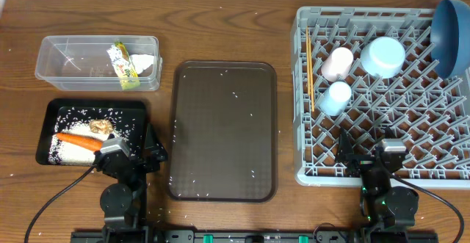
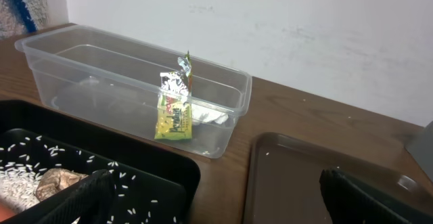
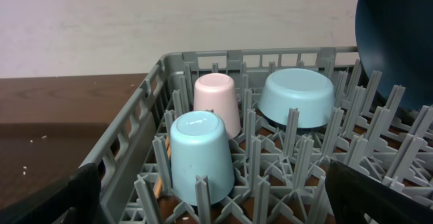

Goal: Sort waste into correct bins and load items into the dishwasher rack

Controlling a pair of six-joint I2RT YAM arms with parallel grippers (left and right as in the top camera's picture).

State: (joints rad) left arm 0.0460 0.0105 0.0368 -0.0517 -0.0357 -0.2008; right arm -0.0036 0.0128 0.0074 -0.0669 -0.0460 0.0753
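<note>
At the 10 o'clock corner of the table, as the overhead camera frames it, the clear tub (image 1: 51, 52) holds the yellow-green wrapper (image 1: 123, 64) and the white napkin (image 1: 149, 64). Both are at the tub's 3 o'clock end, and the wrapper stands against the tub's near wall.

At 6 o'clock from the tub, the black tray (image 1: 95, 104) holds:
- the rice grains (image 1: 70, 152), heaped toward the 7 o'clock corner;
- the carrot (image 1: 77, 141), lying across the rice;
- the brownish food lump (image 1: 100, 126), at 1 o'clock from the carrot and just clear of it.

The brown serving tray (image 1: 224, 147) lies at table centre, with loose grains scattered over it.

The dishwasher rack (image 1: 301, 89) occupies the 3 o'clock side.
- The chopsticks (image 1: 311, 70) lie along its 9 o'clock wall.
- The pink cup (image 1: 337, 63), light blue cup (image 1: 335, 98) and light blue bowl (image 1: 382, 56) sit mouth down among the pegs.
- The dark blue bowl (image 1: 449, 26) stands on edge at the 1 o'clock corner.

The left gripper (image 2: 215, 178) is at 7 o'clock, beside the black tray, with its jaws wide apart and nothing between them. The right gripper (image 3: 213, 172) is at 5 o'clock, at the rack's near wall, with its jaws wide apart and empty.
</note>
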